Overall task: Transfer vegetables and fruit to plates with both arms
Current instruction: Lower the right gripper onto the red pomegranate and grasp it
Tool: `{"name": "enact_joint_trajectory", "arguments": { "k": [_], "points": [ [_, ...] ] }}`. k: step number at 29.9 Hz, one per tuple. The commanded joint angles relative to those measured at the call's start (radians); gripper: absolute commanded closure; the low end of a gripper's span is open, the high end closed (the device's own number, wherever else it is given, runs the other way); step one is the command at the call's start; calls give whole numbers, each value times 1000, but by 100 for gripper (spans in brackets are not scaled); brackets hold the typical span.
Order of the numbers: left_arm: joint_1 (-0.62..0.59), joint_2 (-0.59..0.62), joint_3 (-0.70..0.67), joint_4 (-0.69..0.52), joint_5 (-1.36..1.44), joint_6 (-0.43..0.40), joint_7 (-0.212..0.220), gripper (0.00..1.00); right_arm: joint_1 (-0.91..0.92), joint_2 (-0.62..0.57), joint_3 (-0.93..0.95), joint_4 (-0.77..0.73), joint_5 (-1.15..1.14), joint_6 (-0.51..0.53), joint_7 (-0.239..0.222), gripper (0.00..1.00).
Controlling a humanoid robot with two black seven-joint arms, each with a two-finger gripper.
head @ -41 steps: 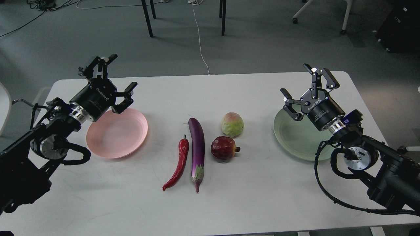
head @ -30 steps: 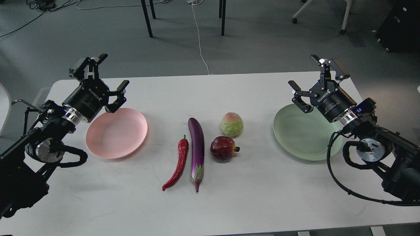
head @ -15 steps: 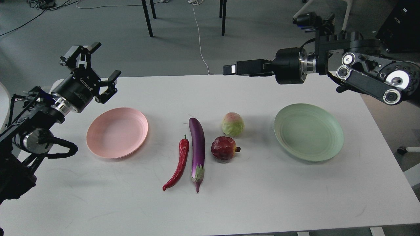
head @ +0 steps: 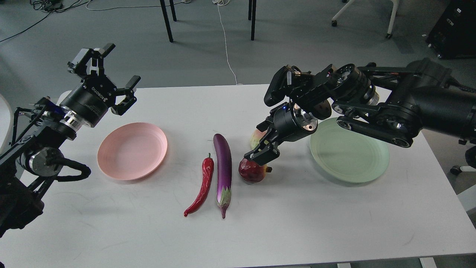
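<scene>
The purple eggplant [head: 223,167] and the red chili [head: 204,184] lie side by side at the table's middle. The dark red fruit [head: 252,172] sits just right of them. The yellow-green fruit [head: 254,140] behind it is mostly hidden by my right wrist. My right gripper [head: 260,155] points down and hovers above the dark red fruit; its dark fingers cannot be told apart. My left gripper [head: 122,63] is open and empty, raised behind the empty pink plate [head: 132,150]. The green plate [head: 349,156] is empty, partly under my right arm.
The white table [head: 297,223] ends close behind the plates and at the right just past the green plate. Chair legs [head: 166,20] and a white cable [head: 225,44] are on the floor behind it. A black box [head: 452,28] stands at the far right.
</scene>
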State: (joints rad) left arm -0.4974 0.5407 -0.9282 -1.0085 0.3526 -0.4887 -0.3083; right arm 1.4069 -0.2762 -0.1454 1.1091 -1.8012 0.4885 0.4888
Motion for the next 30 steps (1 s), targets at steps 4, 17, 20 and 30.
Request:
{"name": "enact_joint_trajectory", "arguments": {
  "k": [4, 17, 20, 30],
  "points": [
    [2, 8, -1, -1, 0, 0, 2, 0, -36, 90, -25, -81, -1, 0, 0, 2],
    [2, 5, 0, -1, 0, 0, 2, 0, -42, 135, -74, -126, -6, 0, 0, 7],
    [7, 5, 0, -1, 0, 0, 2, 0, -42, 138, -89, -144, -6, 0, 0, 7],
    [14, 4, -1, -1, 0, 0, 2, 0, -43, 161, -129, -178, -6, 0, 0, 8]
  ]
}}
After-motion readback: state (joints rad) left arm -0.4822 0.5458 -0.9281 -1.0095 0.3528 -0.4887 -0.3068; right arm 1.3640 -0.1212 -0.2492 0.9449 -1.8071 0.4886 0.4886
